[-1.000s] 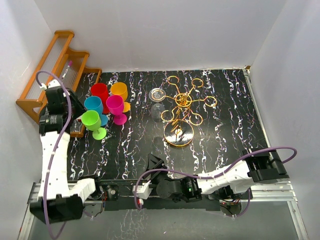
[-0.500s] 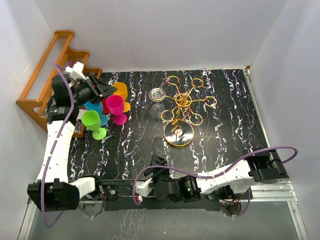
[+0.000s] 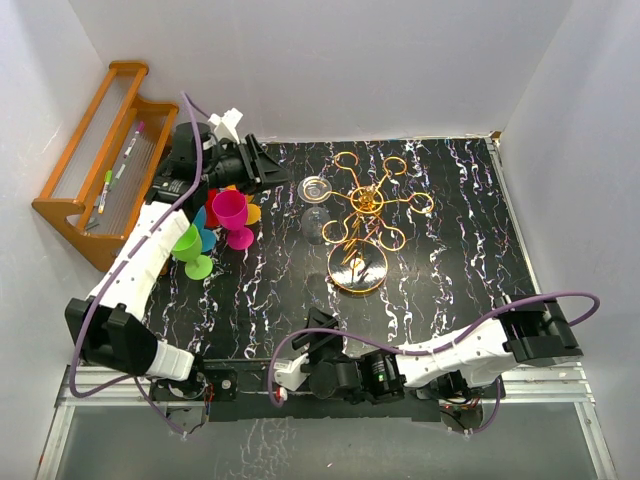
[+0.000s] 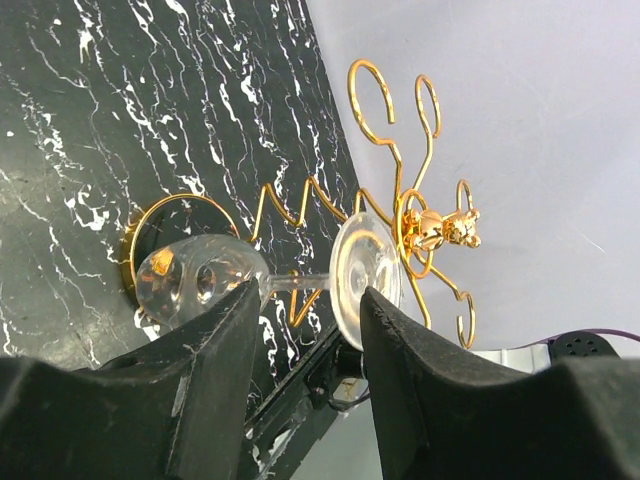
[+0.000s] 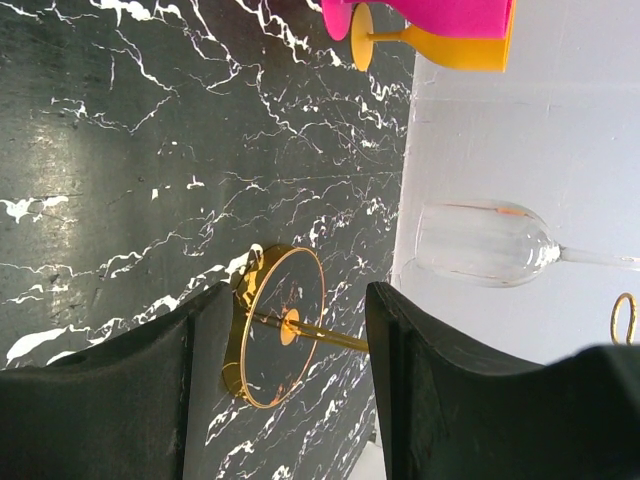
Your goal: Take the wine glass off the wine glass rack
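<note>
A black, white-veined bench (image 3: 450, 250) fills the overhead frame. An orange slatted wooden shelf (image 3: 90, 170) leans at upper left.

The left arm (image 3: 130, 270) reaches up the left side and bends toward centre. The left fingers (image 3: 272, 168) are parted to a moderate gap and hold nothing. They point right, at the wine glass rack (image 3: 365, 200). The right arm (image 3: 470, 345) lies folded along the bottom edge. The right fingers (image 3: 320, 322) are spread wide and empty, low at bottom centre and well apart from the rack.

The rack is gold wire and stands upright just right of centre. It has a round base, a central post and radiating arms tipped with ring loops. A cluster of coloured goblets (image 3: 215, 215) stands under the left arm, among them a pink one (image 3: 232, 210) and a green one (image 3: 185, 245).

The wine glass (image 3: 316, 205) is clear and hangs upside down from the rack's upper-left arm, its round foot on top and its bowl below. Overhead, it sits near and just right of the left fingers, not touching them. In the left wrist view it lies across the frame beyond the fingertips, with the bowl at lower left, the foot at centre, and the stem showing in the gap. In the right wrist view its bowl shows at right, far beyond the fingers.
</note>
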You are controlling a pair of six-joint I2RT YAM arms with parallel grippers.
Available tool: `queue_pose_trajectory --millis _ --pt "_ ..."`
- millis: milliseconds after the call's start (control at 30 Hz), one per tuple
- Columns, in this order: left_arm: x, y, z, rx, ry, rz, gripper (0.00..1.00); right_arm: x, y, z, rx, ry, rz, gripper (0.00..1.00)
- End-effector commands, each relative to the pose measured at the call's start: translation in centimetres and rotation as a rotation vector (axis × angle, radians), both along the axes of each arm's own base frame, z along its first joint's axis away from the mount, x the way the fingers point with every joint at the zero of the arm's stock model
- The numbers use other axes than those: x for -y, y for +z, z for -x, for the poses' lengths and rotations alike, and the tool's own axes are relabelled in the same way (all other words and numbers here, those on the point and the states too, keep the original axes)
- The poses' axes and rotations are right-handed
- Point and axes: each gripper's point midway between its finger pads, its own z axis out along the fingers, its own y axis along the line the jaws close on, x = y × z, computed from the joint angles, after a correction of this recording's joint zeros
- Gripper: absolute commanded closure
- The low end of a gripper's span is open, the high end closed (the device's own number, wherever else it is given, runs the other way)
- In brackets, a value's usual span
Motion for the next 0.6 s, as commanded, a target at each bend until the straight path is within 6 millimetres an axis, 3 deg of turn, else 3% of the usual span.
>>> queue_pose_trajectory --millis 0,367,467,567 --pt "1.7 1.3 -0.4 0.044 -0.032 -0.011 0.57 -0.7 1.9 2.6 -0.01 0.056 -0.085 0.43" --pt "3.8 -0.5 -0.2 0.009 -0.075 -0.091 0.59 -0.6 2.3 2.3 -0.007 0.053 -0.093 0.43" --pt "3.8 -0.9 -0.1 -0.001 -0.076 -0.103 0.7 -0.5 2.3 2.2 -0.007 0.052 -0.093 0.43" --pt "4.0 -0.9 0.0 -0.006 -0.084 -0.097 0.9 -0.5 2.2 2.2 -0.005 0.052 -0.088 0.43"
